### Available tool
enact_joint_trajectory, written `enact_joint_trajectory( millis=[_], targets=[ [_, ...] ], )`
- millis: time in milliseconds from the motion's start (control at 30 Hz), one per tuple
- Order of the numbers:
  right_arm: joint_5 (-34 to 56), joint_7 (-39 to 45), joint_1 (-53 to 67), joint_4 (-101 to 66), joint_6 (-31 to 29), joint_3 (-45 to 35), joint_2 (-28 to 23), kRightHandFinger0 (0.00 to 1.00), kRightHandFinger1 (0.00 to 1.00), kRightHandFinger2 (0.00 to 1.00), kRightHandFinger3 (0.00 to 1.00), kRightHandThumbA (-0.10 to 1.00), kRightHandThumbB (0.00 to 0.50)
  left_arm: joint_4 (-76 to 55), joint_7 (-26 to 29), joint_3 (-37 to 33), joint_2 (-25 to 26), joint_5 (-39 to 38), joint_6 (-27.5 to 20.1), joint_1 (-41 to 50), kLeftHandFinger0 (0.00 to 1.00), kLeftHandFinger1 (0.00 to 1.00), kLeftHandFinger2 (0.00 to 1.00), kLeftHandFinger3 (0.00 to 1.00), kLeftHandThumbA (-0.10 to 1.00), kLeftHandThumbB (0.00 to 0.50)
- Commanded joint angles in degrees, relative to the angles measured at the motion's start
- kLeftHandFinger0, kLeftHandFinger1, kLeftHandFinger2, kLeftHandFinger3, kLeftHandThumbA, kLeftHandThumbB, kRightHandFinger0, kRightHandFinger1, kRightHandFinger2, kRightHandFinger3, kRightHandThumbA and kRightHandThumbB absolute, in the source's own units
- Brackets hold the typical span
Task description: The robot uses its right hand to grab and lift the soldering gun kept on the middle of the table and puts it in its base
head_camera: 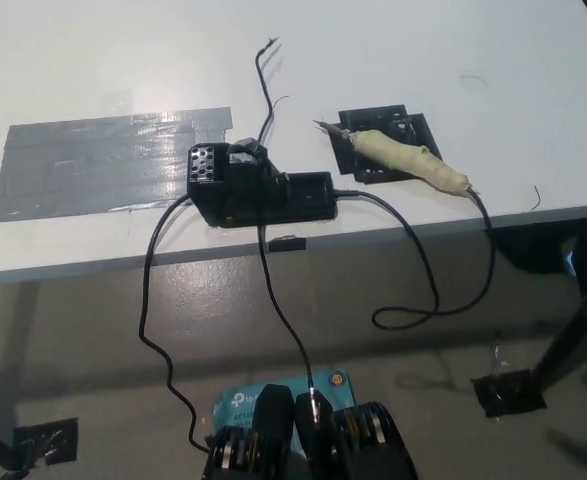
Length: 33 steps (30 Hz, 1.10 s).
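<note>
Presently, hands: neither the black right hand nor the white left hand is in view, so how far either is open, or whether it holds anything, cannot be told.
Soldering gun [405,158]: lies flat on the tabletop [93,60], right of centre and close to the near edge, wrapped in pale tape and resting across black tape patches [398,125].
Long axis: diagonal, metal tip toward upper left, cord end toward lower right.
Cord [428,290]: leaves the rear end, drops over the tabletop edge and loops below.
Base [258,188]: black unit just left of the gun, apart from it, at the near edge.
Grey tape [103,160]: broad patch further left.
Judgement: the gun sits on the right arm's side; the carry runs left toward the base.
Task state: grasp not yet begun.
</note>
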Motion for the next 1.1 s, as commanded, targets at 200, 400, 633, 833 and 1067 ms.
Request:
enact_joint_trajectory(
  millis=[200, 400, 633, 833, 1067],
  targets=[
    [-10.7, -0.1, -26.8, -0.4, 8.1, 6.7, 0.3, 1.00, 1.00, 1.00, 1.00, 0.74, 0.143, -1.6, -2.2, -1.0, 1.9, -0.7, 0.3, 0.1, 0.01, 0.20, 0.43, 0.62, 0.41, 0.500],
    [-12.5, -2.5, -36.7, 15.4, -0.4, 10.9, 3.8, 1.00, 1.00, 1.00, 1.00, 0.44, 0.114, -1.2, -2.7, -2.2, 2.2, -0.4, -0.3, -0.2, 0.00, 0.19, 0.40, 0.58, 0.41, 0.500],
    [-12.7, 1.3, -45.1, 33.6, 2.9, 16.2, 6.6, 1.00, 1.00, 1.00, 1.00, 0.48, 0.135, -1.2, -4.2, -4.1, 2.8, 0.6, -2.5, -0.1, 0.00, 0.19, 0.41, 0.59, 0.42, 0.500],
    [-15.5, 0.7, -50.7, 47.3, 1.7, 20.5, 9.2, 1.00, 1.00, 0.99, 1.00, 0.50, 0.180, 0.4, -4.4, -5.1, 3.2, 1.2, -3.3, -0.6, 0.00, 0.20, 0.40, 0.57, 0.42, 0.500],
    [-17.8, 0.1, -53.5, 54.0, 2.5, 24.2, 9.8, 1.00, 1.00, 1.00, 1.00, 0.53, 0.205, 0.8, -5.3, -6.8, 3.7, 2.0, -4.0, -0.9, 0.02, 0.20, 0.41, 0.58, 0.45, 0.500]
  ],
)
